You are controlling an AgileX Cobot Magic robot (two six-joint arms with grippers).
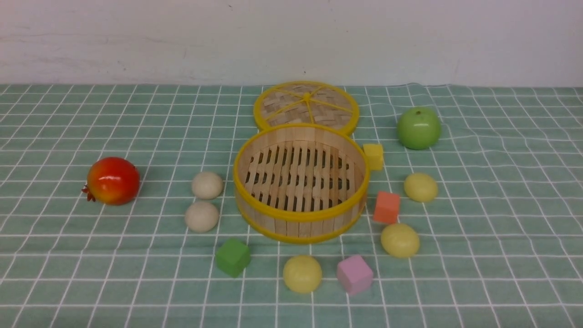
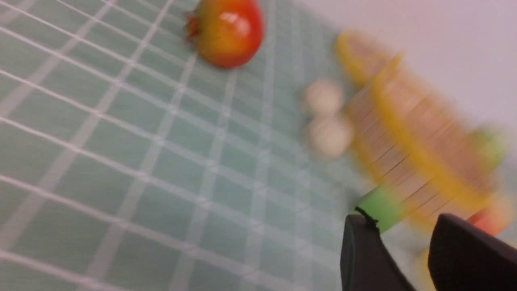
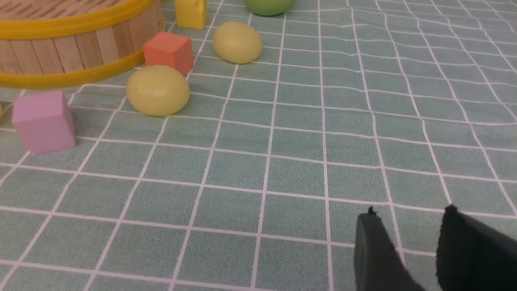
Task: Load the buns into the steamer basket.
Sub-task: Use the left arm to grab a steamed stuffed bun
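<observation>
Plainly outside the empty steamer basket [image 1: 300,217], front view: five buns [image 1: 207,185], two off-white on its left, three yellow to its right and front.

Left wrist, blurred: left gripper [image 2: 400,226] slightly parted, empty.

Right wrist: right gripper [image 3: 410,214] narrowly parted, empty. The smooth buns, likely light, may roll; pinch across the middle, minding the orange cube [image 3: 168,51] and pink cube [image 3: 43,121].

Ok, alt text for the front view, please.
An empty steamer basket sits centre on a green checked cloth, its lid behind it. Five buns, four coloured cubes, a green apple and a red fruit lie around it.
</observation>
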